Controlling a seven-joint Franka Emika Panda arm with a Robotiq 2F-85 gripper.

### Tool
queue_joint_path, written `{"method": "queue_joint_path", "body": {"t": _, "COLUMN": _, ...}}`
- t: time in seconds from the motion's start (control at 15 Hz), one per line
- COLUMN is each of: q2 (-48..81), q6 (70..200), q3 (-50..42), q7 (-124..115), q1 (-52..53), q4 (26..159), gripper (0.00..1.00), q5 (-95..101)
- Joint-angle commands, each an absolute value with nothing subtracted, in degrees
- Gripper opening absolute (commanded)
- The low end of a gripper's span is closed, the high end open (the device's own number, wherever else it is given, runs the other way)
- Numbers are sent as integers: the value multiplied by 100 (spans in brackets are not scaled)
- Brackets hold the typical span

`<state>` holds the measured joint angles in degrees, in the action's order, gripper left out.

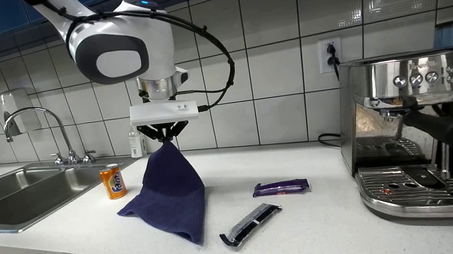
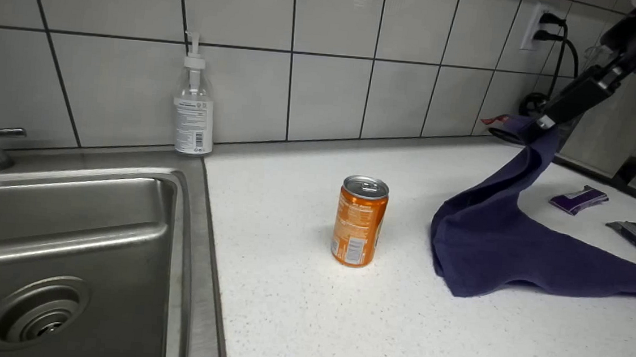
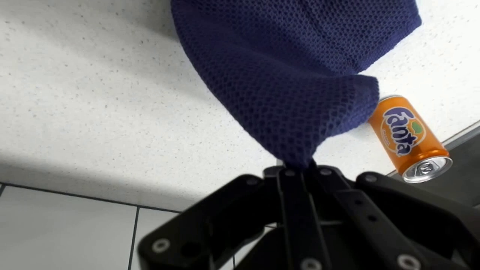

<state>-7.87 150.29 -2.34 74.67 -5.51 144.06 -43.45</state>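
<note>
My black two-fingered hand (image 1: pixel 165 139) is closed on a dark purple-blue, waffle-textured cloth (image 1: pixel 171 200), pinching a gathered peak of it. The held peak is at the cloth's twelve o'clock; below it the fabric drops in folds and its lower part spreads over the white, speckled tabletop (image 1: pixel 325 222). In my wrist view the cloth runs from the grip toward twelve o'clock.

Taking the cloth as the dial's centre in an exterior view, I have an orange metal Fanta can (image 1: pixel 113 181) standing upright near it at about ten o'clock, apart from the fabric. My wrist view shows that can around three o'clock from the grip.

At four o'clock a slim bar in a grey-and-black wrapper (image 1: pixel 250 224) lies aslant. At three, a little farther off, a bar in a shiny purple wrapper (image 1: pixel 281 187) lies flat.

Farther out at nine o'clock is a double-bowl stainless-steel sink (image 1: pixel 48 194), with an arched chrome faucet (image 1: pixel 73 157) at its back edge. Toward eleven, a clear pump bottle with a white label (image 1: pixel 136 147) stands by the wall. Well apart, at three, I see a boxy polished-steel espresso machine (image 1: pixel 413 141). Farthest back is the pale tiled wall (image 1: pixel 275 71).
</note>
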Motion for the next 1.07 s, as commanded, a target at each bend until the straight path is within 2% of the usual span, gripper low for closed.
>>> {"method": "queue_joint_path", "body": {"t": 0.0, "q2": -992, "q6": 14924, "q3": -515, "q7": 7687, "q1": -373, "q4": 14631, "gripper": 1, "q5": -4303}}
{"method": "queue_joint_path", "body": {"t": 1.0, "q2": -820, "q6": 14977, "q3": -745, "q7": 7889, "q1": -533, "q4": 14936, "gripper": 1, "q5": -4185}}
